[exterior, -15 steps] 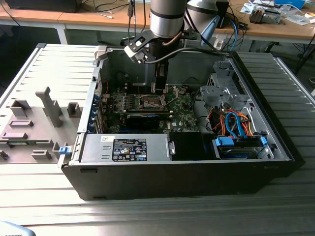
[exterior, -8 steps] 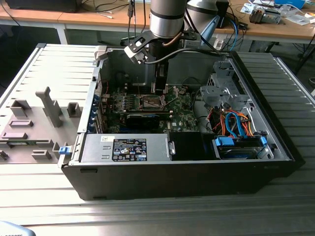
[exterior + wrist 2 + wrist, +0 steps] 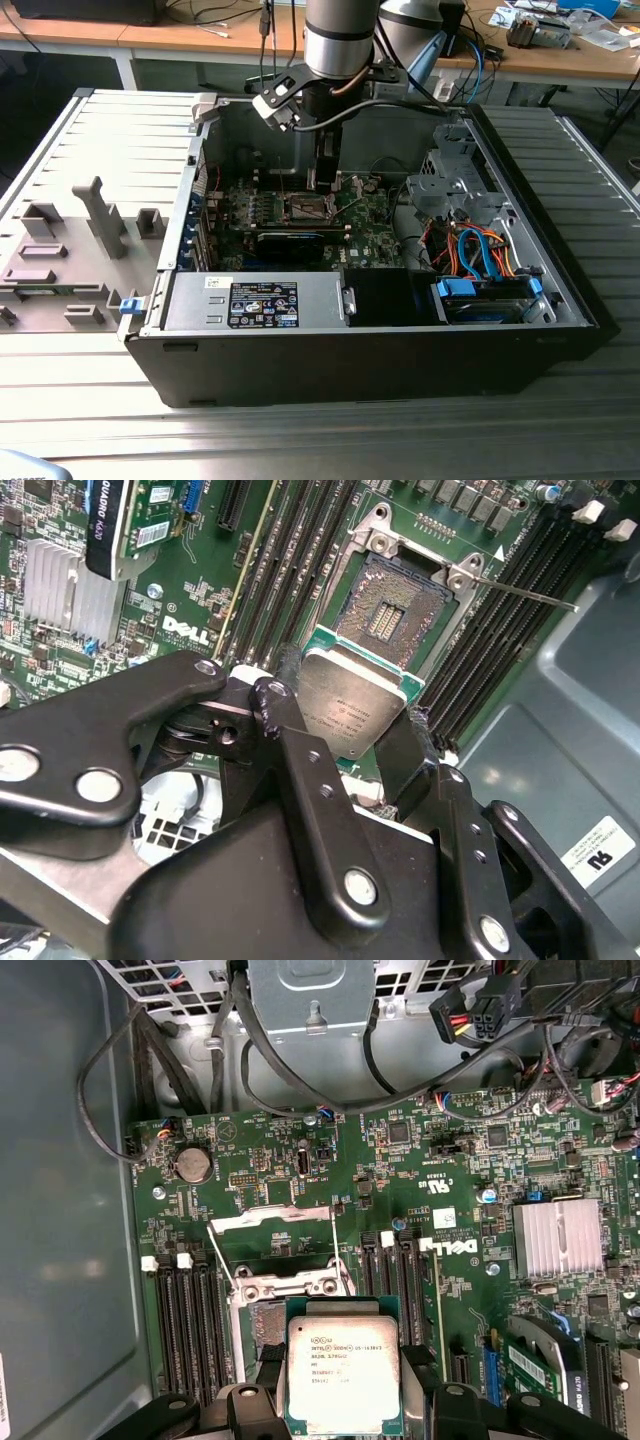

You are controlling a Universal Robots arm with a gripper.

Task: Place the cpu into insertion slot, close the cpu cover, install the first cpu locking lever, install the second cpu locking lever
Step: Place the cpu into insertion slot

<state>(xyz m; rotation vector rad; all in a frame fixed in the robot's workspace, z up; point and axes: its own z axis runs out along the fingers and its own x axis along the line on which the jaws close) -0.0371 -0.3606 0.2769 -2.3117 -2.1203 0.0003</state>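
Note:
My gripper (image 3: 350, 720) is shut on the cpu (image 3: 352, 702), a flat square chip with a silvery top, with a black finger on each of two opposite edges. The chip hangs tilted just above and beside the insertion slot (image 3: 393, 608), whose dark pin field lies bare inside its silvery rim. In the first wrist view the cpu (image 3: 343, 1375) covers part of the insertion slot (image 3: 262, 1322), and the cpu cover (image 3: 272, 1218) stands swung open behind it. A thin wire locking lever (image 3: 525, 592) sticks out to the side. In the exterior view the gripper (image 3: 322, 180) is low inside the case over the green board.
The open black computer case (image 3: 380, 360) surrounds the board. Black memory slots (image 3: 300, 570) flank the socket on both sides. A finned heatsink (image 3: 558, 1238), a graphics card (image 3: 290, 242), loose cables (image 3: 170, 1070) and a drive bay (image 3: 485, 295) crowd the board.

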